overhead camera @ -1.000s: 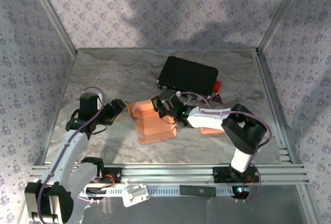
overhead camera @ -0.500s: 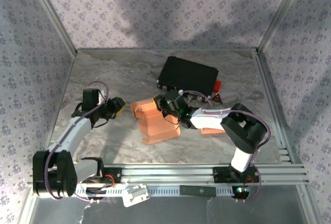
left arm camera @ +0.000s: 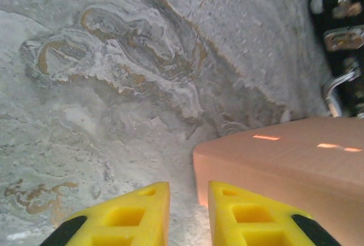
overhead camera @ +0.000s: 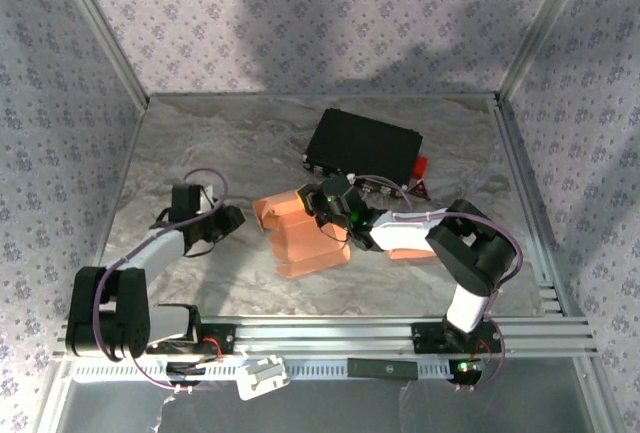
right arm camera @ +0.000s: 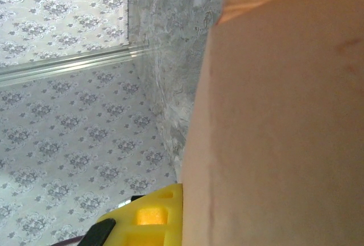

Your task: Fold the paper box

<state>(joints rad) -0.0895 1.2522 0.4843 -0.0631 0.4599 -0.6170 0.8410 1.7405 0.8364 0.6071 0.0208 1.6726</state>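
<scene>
Paper box [overhead camera: 303, 245] sits centre of the tabletop [overhead camera: 215, 143], its far edge clamped in the right tool [overhead camera: 332, 205], while the left tool [overhead camera: 230, 220], barely parted and empty, hovers just left, box corner ahead-right of it

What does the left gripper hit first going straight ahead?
Probably the paper box, its near corner just ahead of the left gripper. Depth is unclear; it could graze the table first.
</scene>
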